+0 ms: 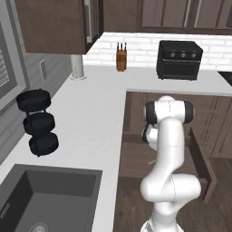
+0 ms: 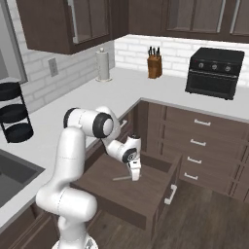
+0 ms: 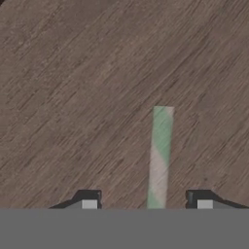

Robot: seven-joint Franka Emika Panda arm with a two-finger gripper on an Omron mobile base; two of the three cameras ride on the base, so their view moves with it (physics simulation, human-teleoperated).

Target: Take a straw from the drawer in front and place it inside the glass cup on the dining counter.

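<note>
The drawer [image 2: 146,197] stands pulled out below the pale worktop, its dark wood floor [image 3: 73,97] showing under the hand. The straw [image 3: 160,155] is a thin pale green-and-white stick lying flat on that floor, also seen as a short pale line [image 2: 121,178]. My gripper [image 2: 134,176] reaches down into the drawer at the straw's right end. In the hand view my gripper [image 3: 147,204] is open, its dark fingertips [image 3: 90,204] standing well apart on either side of the straw with a gap on both sides. The glass cup and the dining counter are out of view.
The drawer's side wall [image 1: 199,158] and silver handle [image 2: 170,194] bound the hand. On the L-shaped worktop [image 1: 90,118] stand a knife block [image 2: 154,63], a black toaster oven [image 2: 215,73], a paper towel roll [image 2: 102,64] and a black tiered rack [image 1: 38,122]. A dark sink [image 1: 45,199] lies left.
</note>
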